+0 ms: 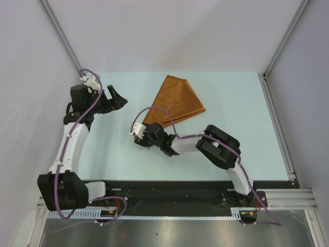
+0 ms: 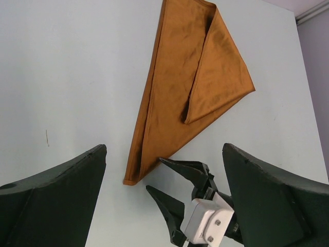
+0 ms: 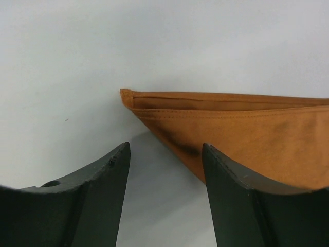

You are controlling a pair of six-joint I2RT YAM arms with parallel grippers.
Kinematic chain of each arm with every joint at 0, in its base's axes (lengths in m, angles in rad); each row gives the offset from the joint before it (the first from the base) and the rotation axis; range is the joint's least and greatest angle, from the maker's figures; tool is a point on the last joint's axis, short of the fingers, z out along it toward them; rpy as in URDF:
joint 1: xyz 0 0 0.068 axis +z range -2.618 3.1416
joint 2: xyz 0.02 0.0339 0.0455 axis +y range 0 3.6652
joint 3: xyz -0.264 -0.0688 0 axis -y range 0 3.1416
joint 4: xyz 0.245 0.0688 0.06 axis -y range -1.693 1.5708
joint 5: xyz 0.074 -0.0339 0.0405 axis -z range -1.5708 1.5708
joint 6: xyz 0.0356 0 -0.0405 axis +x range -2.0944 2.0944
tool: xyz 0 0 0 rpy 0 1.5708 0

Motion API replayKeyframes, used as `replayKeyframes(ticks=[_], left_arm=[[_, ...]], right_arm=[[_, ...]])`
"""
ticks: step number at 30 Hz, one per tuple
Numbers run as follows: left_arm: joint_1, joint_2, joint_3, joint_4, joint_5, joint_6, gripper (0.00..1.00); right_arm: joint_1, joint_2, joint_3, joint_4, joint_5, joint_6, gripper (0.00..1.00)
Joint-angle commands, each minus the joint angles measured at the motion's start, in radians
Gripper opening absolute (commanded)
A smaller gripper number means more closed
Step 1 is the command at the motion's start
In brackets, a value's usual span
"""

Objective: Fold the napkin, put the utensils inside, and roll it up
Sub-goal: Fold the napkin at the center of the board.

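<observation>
Top view: the napkin [image 1: 175, 103] lies folded into a four-sided shape on the tabletop [image 1: 231, 92], and the left fingers [image 1: 117, 98] hang spread wide, off to its left. The right arm [image 1: 187, 142] reaches in at the narrow tip.

Left wrist: the napkin [image 2: 175, 92] lies flat. The right fingers [image 2: 177, 170] gape just beside its tip.

Right wrist: the right fingers [image 3: 92, 195] are parted and empty, with the napkin's [image 3: 247, 134] corner just ahead.
</observation>
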Motion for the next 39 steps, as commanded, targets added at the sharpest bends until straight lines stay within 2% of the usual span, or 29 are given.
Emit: replayKeyframes(ticks=[1,8,12,20,21,22,26,30,31,35,39], left_arm=[[0.001,-0.032,-0.001,0.027,0.008,-0.007,0.99],[0.001,-0.032,-0.001,0.027,0.010,-0.007,0.99],[0.002,-0.032,-0.001,0.027,0.013,-0.008,0.99],[0.002,-0.035,0.000,0.027,0.013,-0.008,0.99],[0.002,-0.034,0.000,0.027,0.013,-0.007,0.99],[0.002,-0.034,0.000,0.027,0.012,-0.007,0.99],[0.005,-0.034,0.000,0.027,0.013,-0.007,0.99],[0.007,-0.031,0.000,0.026,0.012,-0.008,1.00],[0.010,-0.031,0.000,0.026,0.013,-0.008,1.00],[0.010,-0.029,-0.001,0.027,0.015,-0.011,0.99],[0.011,-0.029,-0.001,0.029,0.016,-0.011,0.99]], right_arm=[[0.016,0.049,0.048,0.053,0.075,-0.101,0.62],[0.019,0.100,0.141,-0.042,0.027,-0.135,0.55],[0.020,0.118,0.169,-0.075,0.013,-0.163,0.39],[0.028,0.123,0.191,-0.102,-0.043,-0.161,0.13],[0.026,0.115,0.192,-0.096,-0.051,-0.138,0.03],[0.023,0.108,0.189,-0.086,-0.051,-0.121,0.00],[-0.010,0.062,0.169,-0.033,-0.077,-0.005,0.00],[-0.082,-0.019,0.099,0.056,-0.117,0.170,0.00],[-0.102,-0.055,0.079,0.076,-0.134,0.261,0.00],[-0.235,-0.135,-0.009,0.205,-0.201,0.498,0.00],[-0.340,-0.176,-0.093,0.306,-0.209,0.655,0.00]])
